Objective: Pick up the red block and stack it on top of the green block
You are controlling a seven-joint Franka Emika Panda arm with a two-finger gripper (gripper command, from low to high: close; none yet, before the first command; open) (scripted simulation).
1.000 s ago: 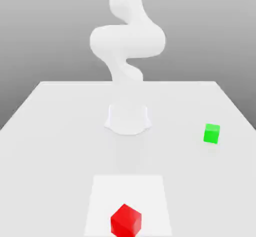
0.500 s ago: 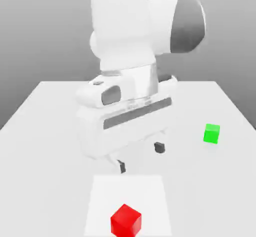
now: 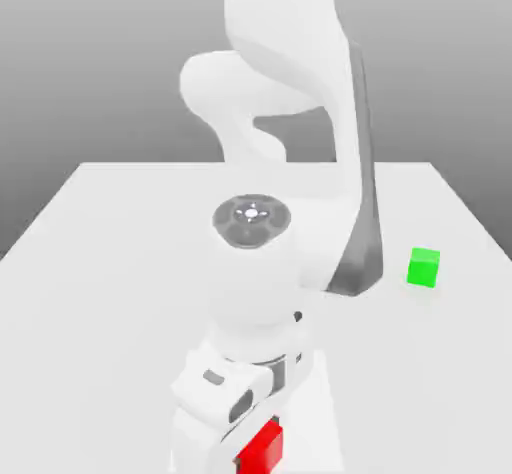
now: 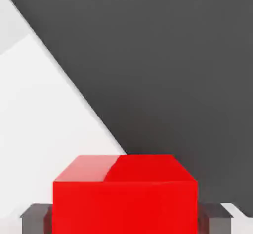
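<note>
Evidently the grasping step is in hand. The red block [image 4: 125, 194] is seen in the hand view seated squarely between two dark fingers [image 4: 35, 217], one against each side face, so the jaws are judged to be clamped on it. In the exterior view the same cube [image 3: 261, 447] is found at the near edge of the white table [image 3: 110, 262], on a slightly brighter square patch, with the gripper [image 3: 250, 442] lowered over it from the white arm [image 3: 290, 112] that bends forward above. Whether the cube rests on the surface or is raised a little cannot be told from either view.

The green block [image 3: 423, 267] lies well apart, toward the exterior view's right and farther back on the table, untouched and with nothing on top of it. Stacking is therefore not yet begun.

A straight lift is called for next, high enough that the held cube's underside is carried clear above the green cube's top face. After that, a sideways carry is needed, ending with the red cube centred over the green one and its faces turned to match. A slow descent is then required until the two faces meet, and only then should the grip be released; if it is released off-centre, the cube is likely to tip off.
</note>
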